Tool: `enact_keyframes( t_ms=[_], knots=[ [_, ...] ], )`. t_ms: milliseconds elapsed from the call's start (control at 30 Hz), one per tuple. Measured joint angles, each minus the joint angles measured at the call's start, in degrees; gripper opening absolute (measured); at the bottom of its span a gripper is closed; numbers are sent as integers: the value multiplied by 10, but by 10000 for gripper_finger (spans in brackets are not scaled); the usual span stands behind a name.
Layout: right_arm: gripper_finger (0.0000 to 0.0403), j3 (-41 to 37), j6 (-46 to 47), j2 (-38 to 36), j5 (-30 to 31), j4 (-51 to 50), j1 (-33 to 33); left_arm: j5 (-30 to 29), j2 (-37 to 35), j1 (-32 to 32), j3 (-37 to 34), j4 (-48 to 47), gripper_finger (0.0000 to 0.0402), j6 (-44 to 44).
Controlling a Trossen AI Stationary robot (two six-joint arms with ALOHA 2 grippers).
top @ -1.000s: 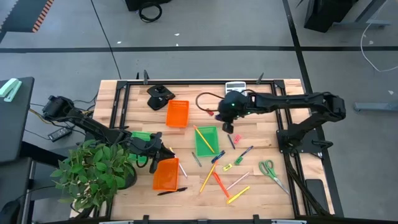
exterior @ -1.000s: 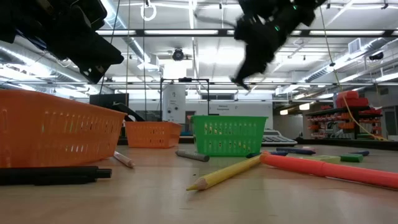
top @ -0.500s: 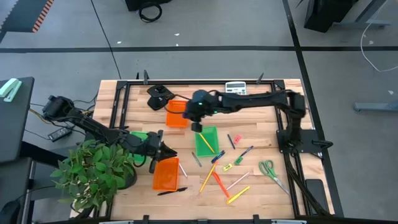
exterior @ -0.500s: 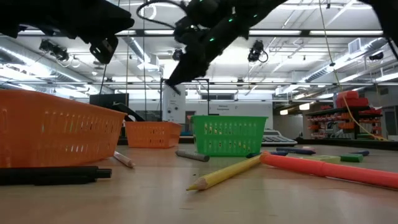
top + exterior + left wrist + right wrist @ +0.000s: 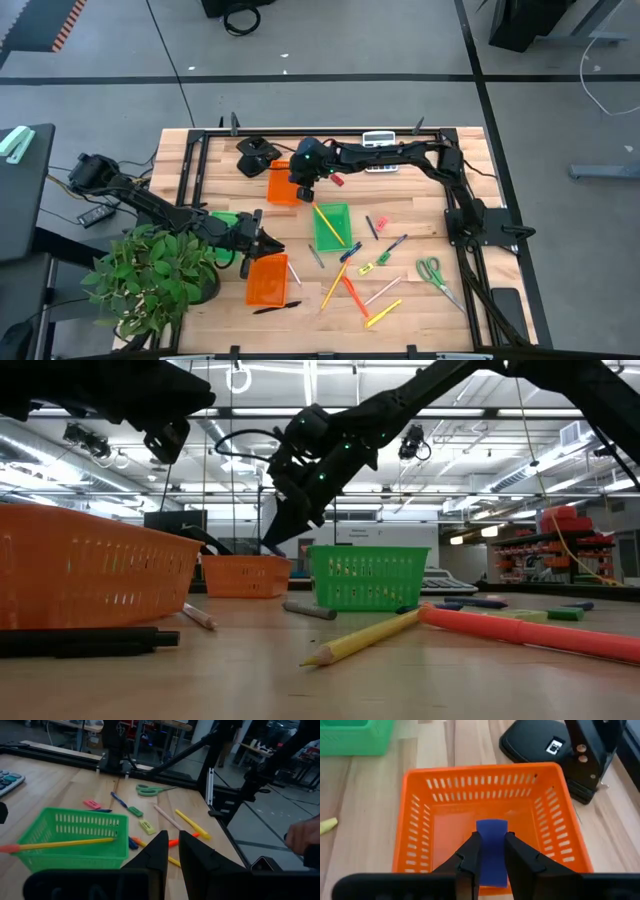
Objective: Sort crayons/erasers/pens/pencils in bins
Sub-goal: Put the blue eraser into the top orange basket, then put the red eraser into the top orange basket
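Observation:
My right gripper [image 5: 298, 190] hangs over the far orange bin [image 5: 282, 192] and is shut on a blue eraser [image 5: 492, 851]. In the low view, my right gripper [image 5: 270, 546] sits just above that far orange bin's rim [image 5: 245, 575]. A green bin [image 5: 332, 228] beside it holds a yellow pencil [image 5: 65, 843]. My left gripper [image 5: 272, 245] waits nearly shut and holding nothing, above the near orange bin [image 5: 267, 281]. Pencils [image 5: 333, 287], a crayon [image 5: 352, 296], pens [image 5: 395, 245] and erasers [image 5: 381, 222] lie loose on the table to the right. My right gripper pinches the blue eraser by two opposite sides [image 5: 492, 840], one finger on each. The fingers slant down from the table's right side. The eraser is lifted clear and hangs over the inside of the far orange bin.
A black desk tool [image 5: 258, 155] and a calculator [image 5: 378, 140] sit at the far edge. Scissors [image 5: 435, 272] lie at the right and a black pen [image 5: 277, 307] near the front. A potted plant [image 5: 150, 275] stands by the left arm. A person's hand [image 5: 302, 835] shows beyond the table.
My right gripper has swept toward the table's left edge and down, from right of the green bin to over the far orange bin, carrying the blue eraser. My left gripper has tipped up slightly in place.

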Motion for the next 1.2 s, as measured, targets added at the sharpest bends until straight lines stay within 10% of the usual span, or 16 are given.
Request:
enact_keyframes(
  t_ms=[567,867,1200],
  knots=[
    [196,0,-9,-45,20,-26,-23,0,0,0,0,-40,52,-3],
    [190,-2,9,-55,86,-255,-76,0,0,-12,0,-69,52,-16],
    [188,-94,31,-52,93,-198,-90,0,0,-13,0,-74,52,-20]
  ],
)
